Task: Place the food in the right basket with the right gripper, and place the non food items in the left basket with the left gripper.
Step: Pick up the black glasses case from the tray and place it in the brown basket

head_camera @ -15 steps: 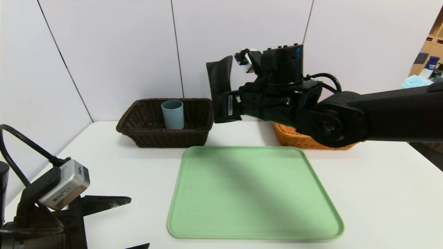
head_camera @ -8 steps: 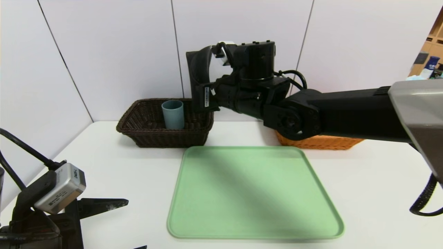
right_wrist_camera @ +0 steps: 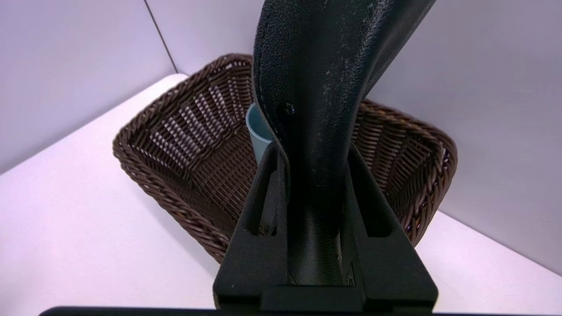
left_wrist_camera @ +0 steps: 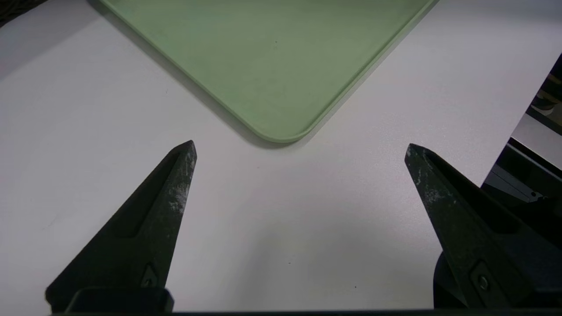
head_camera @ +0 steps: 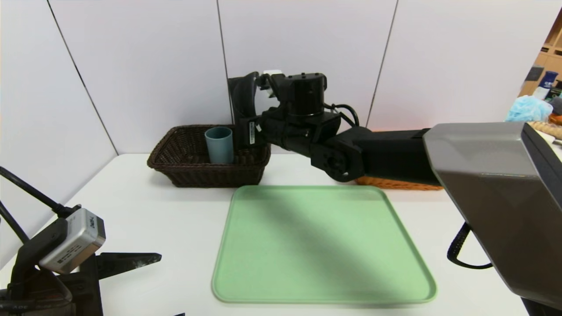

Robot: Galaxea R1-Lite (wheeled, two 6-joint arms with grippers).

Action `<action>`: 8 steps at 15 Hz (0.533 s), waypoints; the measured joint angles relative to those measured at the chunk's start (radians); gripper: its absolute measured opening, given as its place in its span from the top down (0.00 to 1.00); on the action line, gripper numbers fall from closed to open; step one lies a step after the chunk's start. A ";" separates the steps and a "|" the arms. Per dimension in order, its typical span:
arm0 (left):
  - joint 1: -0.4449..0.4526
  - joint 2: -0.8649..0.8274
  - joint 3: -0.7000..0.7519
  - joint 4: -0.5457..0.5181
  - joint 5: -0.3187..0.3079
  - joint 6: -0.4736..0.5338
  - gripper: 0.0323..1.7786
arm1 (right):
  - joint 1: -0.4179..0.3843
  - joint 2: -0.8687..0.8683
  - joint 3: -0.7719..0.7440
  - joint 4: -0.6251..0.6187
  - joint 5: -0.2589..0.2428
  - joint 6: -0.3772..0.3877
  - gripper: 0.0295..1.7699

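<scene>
head view: the right gripper [head_camera: 249, 127] is over the right end of the dark basket [head_camera: 210, 175], beside the blue cup [head_camera: 220, 145] standing inside; small print on its white sticker is unreadable. the left gripper's camera [head_camera: 73, 241] carries a label.

left wrist view: the left gripper [left_wrist_camera: 300, 147] is released, near the green tray's corner [left_wrist_camera: 281, 131].

right wrist view: the right gripper is clenched on a black leathery thing [right_wrist_camera: 316, 87], its folds clearer here.

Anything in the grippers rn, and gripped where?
Right gripper: black leather-like item, pinched at its lower, folded part, above the dark basket. Left gripper: open, nothing held.
</scene>
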 joint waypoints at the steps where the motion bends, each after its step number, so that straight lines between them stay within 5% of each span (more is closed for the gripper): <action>1: 0.000 -0.001 0.000 0.000 0.000 0.000 0.05 | 0.001 0.014 -0.001 -0.001 0.014 0.000 0.81; 8: 0.000 -0.017 0.009 -0.002 0.000 -0.006 0.05 | 0.000 0.057 -0.006 -0.004 0.106 -0.003 0.82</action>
